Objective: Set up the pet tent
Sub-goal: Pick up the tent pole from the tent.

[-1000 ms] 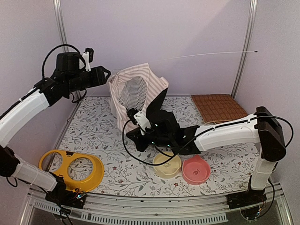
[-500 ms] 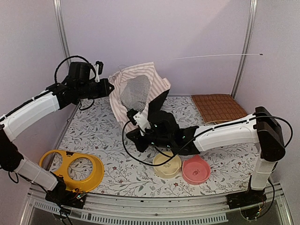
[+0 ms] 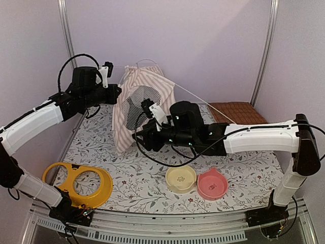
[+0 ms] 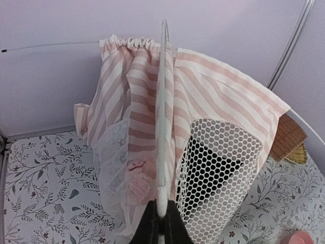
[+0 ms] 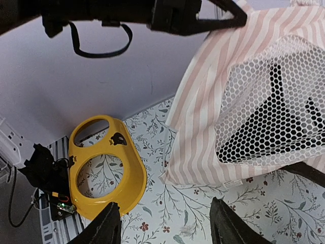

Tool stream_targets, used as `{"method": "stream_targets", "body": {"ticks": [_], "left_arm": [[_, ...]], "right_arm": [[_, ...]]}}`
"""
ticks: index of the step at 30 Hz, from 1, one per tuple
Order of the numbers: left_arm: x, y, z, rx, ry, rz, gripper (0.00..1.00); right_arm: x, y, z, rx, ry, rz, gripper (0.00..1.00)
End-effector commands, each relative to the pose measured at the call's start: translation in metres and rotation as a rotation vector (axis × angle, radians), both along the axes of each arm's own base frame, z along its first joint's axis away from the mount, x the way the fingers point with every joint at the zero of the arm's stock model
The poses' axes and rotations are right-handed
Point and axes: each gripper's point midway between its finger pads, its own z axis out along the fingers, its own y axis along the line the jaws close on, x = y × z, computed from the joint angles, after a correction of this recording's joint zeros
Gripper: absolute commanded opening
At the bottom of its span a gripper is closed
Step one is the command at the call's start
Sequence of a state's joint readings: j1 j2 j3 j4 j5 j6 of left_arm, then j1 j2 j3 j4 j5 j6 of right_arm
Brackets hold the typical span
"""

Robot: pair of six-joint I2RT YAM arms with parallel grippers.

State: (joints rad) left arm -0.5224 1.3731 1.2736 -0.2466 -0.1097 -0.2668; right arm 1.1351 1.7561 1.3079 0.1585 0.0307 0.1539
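Observation:
The pet tent (image 3: 147, 94), pink-and-white striped with a white mesh panel (image 3: 138, 105), stands upright at the back left of the table. My left gripper (image 3: 116, 93) is shut on a bare whitish pole running up the tent's edge; the pet tent (image 4: 218, 96) fills that wrist view beyond the left gripper (image 4: 162, 230). A thin clear pole (image 3: 203, 103) slants from the tent top toward the back right. My right gripper (image 3: 140, 134) hovers open by the tent's lower front corner, holding nothing. In the right wrist view the right gripper (image 5: 165, 223) is above the floral cloth, short of the pet tent (image 5: 203, 117).
A yellow two-hole bowl stand (image 3: 78, 183) lies front left, also seen as the bowl stand (image 5: 104, 170). A cream bowl (image 3: 181, 178) and a pink bowl (image 3: 212, 184) sit front centre. A brown quilted mat (image 3: 234, 111) lies back right. Walls close the back and sides.
My left gripper shut on the tent's bare pole. My right gripper opened, let go of the tent and rose. The tent now stands taller, and the clear pole dropped from level to slanting.

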Motion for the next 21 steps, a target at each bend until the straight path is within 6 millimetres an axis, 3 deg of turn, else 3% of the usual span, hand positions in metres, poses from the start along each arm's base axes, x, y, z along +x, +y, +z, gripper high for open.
{"method": "stream_targets", "body": {"ticks": [1, 6, 9, 17, 21], "left_arm": [[-0.001, 0.015, 0.046, 0.008, -0.182, 0.086, 0.00], [-0.010, 0.022, 0.059, 0.043, -0.276, 0.112, 0.00], [-0.014, 0.026, 0.063, 0.054, -0.313, 0.117, 0.00], [-0.020, 0.026, 0.069, 0.035, -0.346, 0.104, 0.00], [-0.024, 0.023, 0.072, 0.070, -0.372, 0.071, 0.00]], "right_arm": [[-0.007, -0.012, 0.074, 0.082, -0.013, 0.036, 0.62], [0.003, -0.037, 0.111, 0.106, -0.011, 0.005, 0.71], [0.023, -0.066, 0.127, 0.115, -0.001, -0.046, 0.78], [0.076, -0.121, 0.118, 0.100, 0.054, -0.221, 1.00], [0.098, -0.147, 0.126, 0.086, 0.028, -0.310, 0.99]]}}
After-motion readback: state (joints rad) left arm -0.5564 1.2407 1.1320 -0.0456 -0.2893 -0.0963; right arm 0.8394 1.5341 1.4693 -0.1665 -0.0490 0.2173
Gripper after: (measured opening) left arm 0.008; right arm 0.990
